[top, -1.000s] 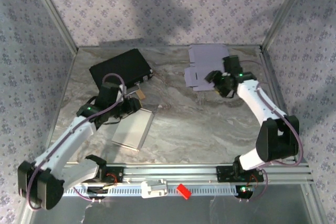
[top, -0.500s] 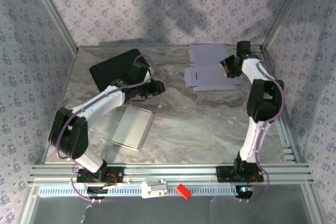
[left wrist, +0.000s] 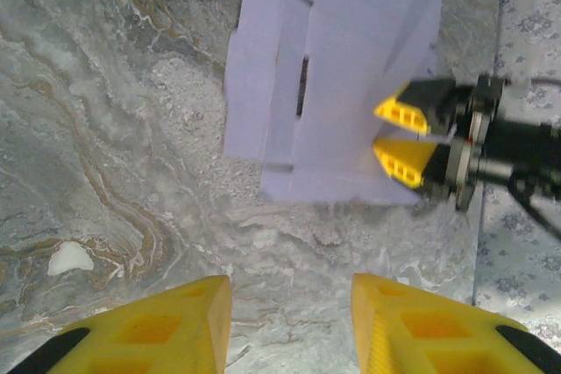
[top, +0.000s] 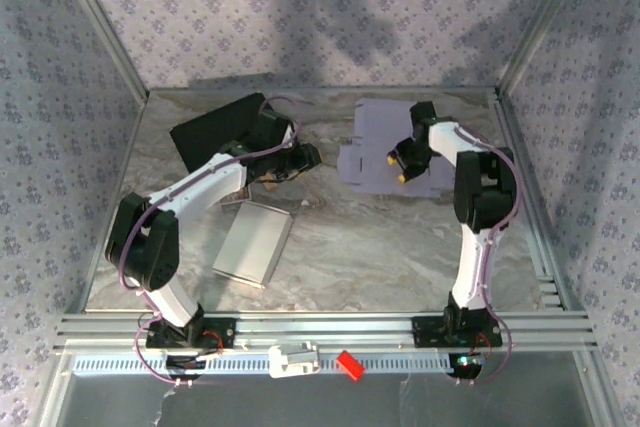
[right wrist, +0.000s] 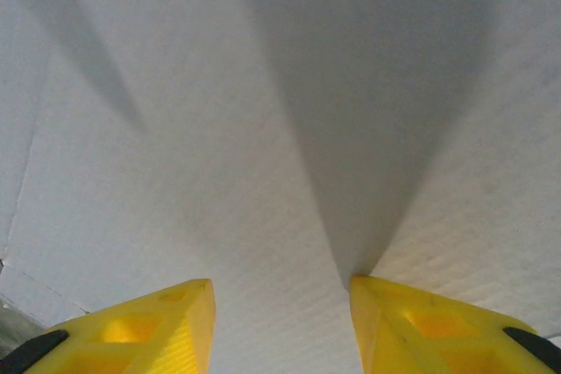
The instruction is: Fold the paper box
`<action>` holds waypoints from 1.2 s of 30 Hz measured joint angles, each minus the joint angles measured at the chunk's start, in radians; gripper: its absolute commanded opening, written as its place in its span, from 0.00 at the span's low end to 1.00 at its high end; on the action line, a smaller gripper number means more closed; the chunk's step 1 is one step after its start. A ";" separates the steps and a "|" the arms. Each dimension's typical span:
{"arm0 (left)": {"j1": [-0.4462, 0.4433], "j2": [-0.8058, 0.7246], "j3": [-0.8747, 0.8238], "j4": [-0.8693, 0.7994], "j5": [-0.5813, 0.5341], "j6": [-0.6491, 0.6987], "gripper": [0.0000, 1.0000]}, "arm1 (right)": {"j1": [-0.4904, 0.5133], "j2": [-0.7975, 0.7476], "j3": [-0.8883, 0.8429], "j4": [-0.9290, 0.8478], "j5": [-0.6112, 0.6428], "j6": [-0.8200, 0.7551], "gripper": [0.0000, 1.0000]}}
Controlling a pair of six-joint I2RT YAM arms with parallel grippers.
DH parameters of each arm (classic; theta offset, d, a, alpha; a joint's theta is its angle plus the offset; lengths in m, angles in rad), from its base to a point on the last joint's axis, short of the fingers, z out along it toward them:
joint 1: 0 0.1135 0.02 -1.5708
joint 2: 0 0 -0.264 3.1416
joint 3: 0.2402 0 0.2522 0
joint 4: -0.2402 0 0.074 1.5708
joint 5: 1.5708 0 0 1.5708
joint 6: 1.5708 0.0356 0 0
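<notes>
The paper box is a flat, unfolded lilac sheet lying on the marble table at the back right. My right gripper stands open on the sheet's near right part, both yellow fingertips down against the paper. In the right wrist view the paper box spreads flat beneath the right gripper. My left gripper hovers partly open over bare marble just left of the sheet. From the left wrist, the left gripper points toward the paper box and the right gripper.
A black flat slab lies at the back left, partly under the left arm. A grey flat panel rests left of centre. Patterned walls close in the back and sides. A metal rail with a red piece runs along the near edge.
The right gripper came down onto the sheet and narrowed, and the sheet has slid left and nearer. The left arm reached further right toward it.
</notes>
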 measured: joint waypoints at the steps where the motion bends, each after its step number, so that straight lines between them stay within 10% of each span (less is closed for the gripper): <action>1: -0.001 0.000 -0.010 0.003 0.001 -0.011 0.43 | 0.015 -0.046 -0.068 0.005 -0.005 0.019 0.48; 15: -0.116 -0.003 -0.204 0.020 0.025 -0.177 0.47 | 0.103 -0.361 -0.365 0.000 -0.032 0.075 0.59; 26: -0.125 0.254 0.122 0.009 0.004 -0.087 0.37 | -0.277 -0.451 -0.197 0.008 0.003 -0.454 0.60; 36: -0.143 0.404 0.235 -0.062 -0.028 -0.027 0.33 | -0.393 -0.364 -0.264 -0.027 -0.024 -0.631 0.62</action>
